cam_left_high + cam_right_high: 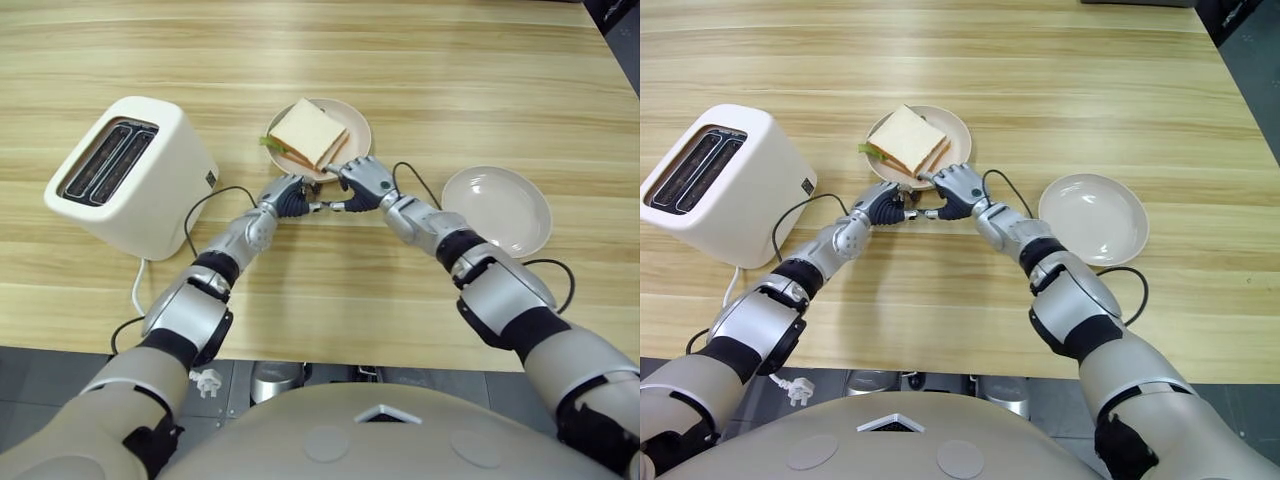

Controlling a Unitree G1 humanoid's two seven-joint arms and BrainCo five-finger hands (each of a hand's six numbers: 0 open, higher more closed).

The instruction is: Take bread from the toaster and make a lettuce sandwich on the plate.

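In the left eye view, the toaster (130,170) stands at the left of the table (420,60). The plate (358,128) sits to its right, further back. On the plate lies the sandwich (308,133): one slice on top of another, with lettuce (270,143) poking out at the left edge. Both hands are at the plate's near rim, close together. The left hand (283,195) rests just in front of the rim, fingers curled in and holding nothing. The right hand (365,185) sits beside it with its fingers bent too. One fingertip appears to touch the sandwich's near corner, but the hand grips nothing.

In the right eye view, the toaster's slots (700,165) look dark and empty, with no bread standing up in them. The sandwich sits square on the plate, top slice roughly lined up over the lower one, the lettuce between them. A spare plate (1093,218) lies bare at the right, well apart from the sandwich.

By these pictures the task looks all but finished. The bread is out of the toaster, and the lettuce is laid and capped with the second slice. What seems left is a last nudge to straighten the top slice, if any, and then drawing both hands clear of the plate.
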